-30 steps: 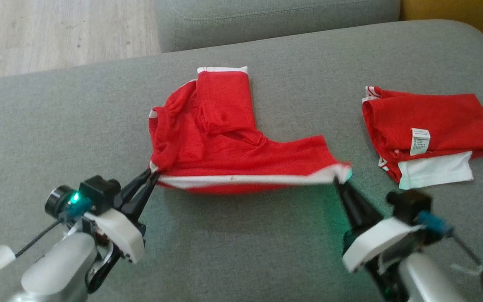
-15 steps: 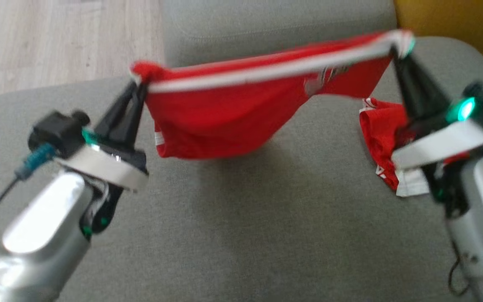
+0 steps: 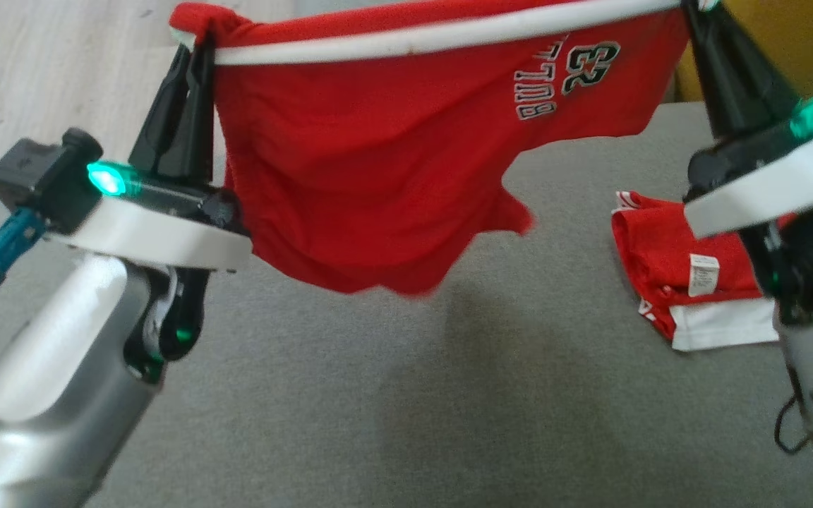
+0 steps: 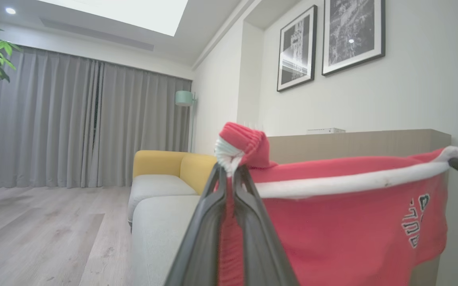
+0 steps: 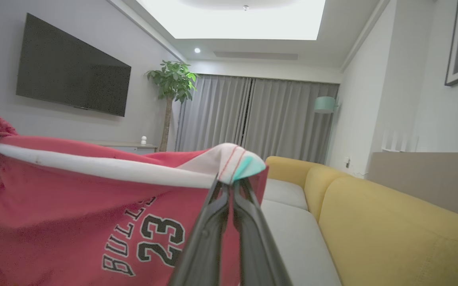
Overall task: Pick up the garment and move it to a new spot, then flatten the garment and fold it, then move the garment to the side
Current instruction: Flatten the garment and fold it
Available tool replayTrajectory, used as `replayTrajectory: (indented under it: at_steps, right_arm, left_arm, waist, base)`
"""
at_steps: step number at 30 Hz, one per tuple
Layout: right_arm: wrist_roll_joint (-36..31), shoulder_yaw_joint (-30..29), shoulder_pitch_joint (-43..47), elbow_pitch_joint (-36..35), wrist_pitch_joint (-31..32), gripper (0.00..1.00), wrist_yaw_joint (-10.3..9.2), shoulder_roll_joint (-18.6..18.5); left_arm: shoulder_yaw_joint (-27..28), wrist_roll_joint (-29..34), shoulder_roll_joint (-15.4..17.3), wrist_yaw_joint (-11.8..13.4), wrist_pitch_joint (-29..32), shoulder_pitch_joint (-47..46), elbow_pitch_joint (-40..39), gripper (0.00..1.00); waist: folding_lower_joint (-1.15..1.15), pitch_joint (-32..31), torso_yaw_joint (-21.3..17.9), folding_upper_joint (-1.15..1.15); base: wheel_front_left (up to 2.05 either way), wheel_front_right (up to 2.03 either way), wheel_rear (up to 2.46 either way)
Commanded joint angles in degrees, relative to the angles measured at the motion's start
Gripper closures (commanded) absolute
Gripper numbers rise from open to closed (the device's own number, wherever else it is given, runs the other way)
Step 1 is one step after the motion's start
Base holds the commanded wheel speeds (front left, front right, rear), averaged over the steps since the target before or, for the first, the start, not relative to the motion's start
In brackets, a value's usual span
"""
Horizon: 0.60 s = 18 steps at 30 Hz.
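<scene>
Garment (image 3: 378, 176) lifted, left gripper (image 4: 229, 169) and right gripper (image 5: 225, 180) each pinching a corner; we judge placing, flattening, folding remain.

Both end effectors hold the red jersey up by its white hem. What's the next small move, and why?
Probably lower the red jersey onto the bare grey cushion, clear of the folded red garment. It hangs in the air, stretched between the left end effector and right end effector, both shut on its white hem.

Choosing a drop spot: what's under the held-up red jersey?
Grey sofa cushion lies under the red jersey; a folded red garment lies aside. Cushion behind the cloth is hidden.
</scene>
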Motion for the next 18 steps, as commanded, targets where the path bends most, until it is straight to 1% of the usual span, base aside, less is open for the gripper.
replayTrajectory:
  at_steps: [1,6,10,13,16,17,18]
  right_arm:
    - [0.40,-0.10,0.81,-2.88,1.28,1.00,0.37,0.25]
    - [0.73,-1.16,5.05,-6.91,5.83,1.00,0.37,0.32]
    - [0.46,-1.75,4.23,-8.32,8.07,1.00,0.37,0.31]
    - [0.58,-2.16,0.50,-7.33,9.31,1.00,0.37,0.94]
    - [0.55,-1.64,-5.94,-4.00,9.53,1.00,0.37,1.67]
    - [0.55,-1.64,-5.94,-4.00,9.53,1.00,0.37,1.67]
    - [0.59,-0.68,-11.61,0.03,8.82,1.00,0.37,2.26]
  left_arm:
    - [3.57,-0.57,2.20,1.12,0.52,-1.33,-2.68,1.00]
    - [3.72,-1.11,3.44,3.46,2.74,0.48,-7.69,1.00]
    - [3.59,-0.50,4.59,3.92,4.44,-0.81,-8.62,1.00]
    - [3.83,-0.97,4.63,2.64,5.69,-3.78,-6.86,1.00]
    - [4.51,-1.41,4.26,0.26,6.36,-8.86,-2.20,1.00]
    - [4.51,-1.41,4.26,0.26,6.36,-8.86,-2.20,1.00]
    - [4.77,-0.82,4.12,-1.92,6.24,-13.47,2.67,1.00]
  waist:
    - [0.00,-0.30,0.73,0.00]
    - [0.00,0.25,2.20,0.00]
    - [0.00,2.31,2.70,0.00]
    - [0.00,5.82,2.71,0.00]
    - [0.00,10.45,2.33,0.00]
    - [0.00,10.45,2.33,0.00]
    - [0.00,13.52,1.81,0.00]
  base:
    - [0.00,0.00,0.00]
    - [0.00,0.00,0.00]
    - [0.00,0.00,0.00]
    - [0.00,0.00,0.00]
    - [0.00,0.00,0.00]
    - [0.00,0.00,0.00]
    - [0.00,0.00,0.00]
